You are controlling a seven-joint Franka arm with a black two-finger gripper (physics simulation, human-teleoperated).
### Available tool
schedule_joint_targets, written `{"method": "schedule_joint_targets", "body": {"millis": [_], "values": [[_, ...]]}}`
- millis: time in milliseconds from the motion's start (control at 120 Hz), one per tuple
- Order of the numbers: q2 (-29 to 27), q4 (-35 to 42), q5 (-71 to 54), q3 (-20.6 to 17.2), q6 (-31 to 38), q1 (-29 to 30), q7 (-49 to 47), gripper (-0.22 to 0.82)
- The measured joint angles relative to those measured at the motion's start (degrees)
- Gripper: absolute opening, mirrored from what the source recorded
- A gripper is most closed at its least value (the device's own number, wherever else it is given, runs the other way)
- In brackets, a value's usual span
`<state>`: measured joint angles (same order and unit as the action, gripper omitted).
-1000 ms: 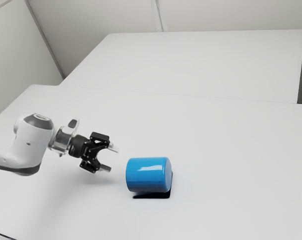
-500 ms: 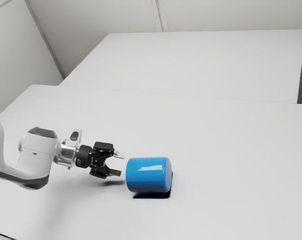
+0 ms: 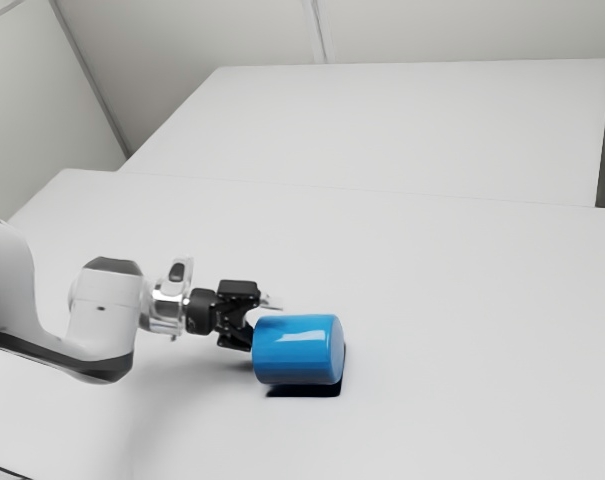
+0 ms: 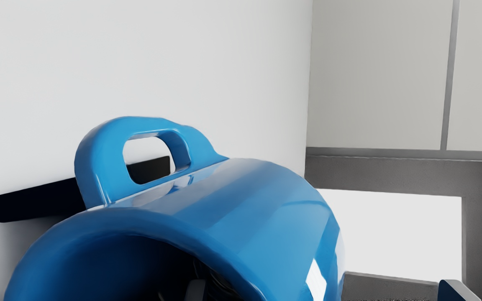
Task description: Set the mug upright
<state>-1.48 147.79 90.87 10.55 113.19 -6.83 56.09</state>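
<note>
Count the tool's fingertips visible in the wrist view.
2: one fingertip in the open mouth of the mug, the other fingertip outside its wall. The view's edge cuts off both.

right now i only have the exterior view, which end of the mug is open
Observer: In the wrist view, the mug's mouth faces the gripper.
Operator: ok and is there a handle on it
Observer: Yes, a closed loop handle stands out from the mug's side.
Operator: where are the fingertips against the rim
Observer: They stand apart, one fingertip seen against the dark mouth and the other outside the wall.
</note>
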Motion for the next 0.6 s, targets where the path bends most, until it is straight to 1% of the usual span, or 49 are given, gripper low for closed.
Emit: {"method": "schedule_joint_targets", "body": {"millis": [100,233,275,375,433,508,600], "values": [[-0.7,-0.1,0.7,-0.1,-0.3,-0.1,0.7,0.6],[-1.5,-0.2,1.1,-0.1,-0.9,1.3,1.5,0.59],[-1.6,-0.2,1.1,-0.1,-1.1,1.7,1.7,0.52],[-1.8,-0.3,1.4,-0.1,-1.3,1.8,2.1,0.25],[-1.8,-0.3,1.6,-0.1,-1.3,1.6,2.4,0.13],[-1.6,-0.2,1.8,-0.1,-1.2,1.4,2.6,0.02],[-1.2,-0.2,1.9,-1.4,-0.5,2.1,2.6,-0.06]]}}
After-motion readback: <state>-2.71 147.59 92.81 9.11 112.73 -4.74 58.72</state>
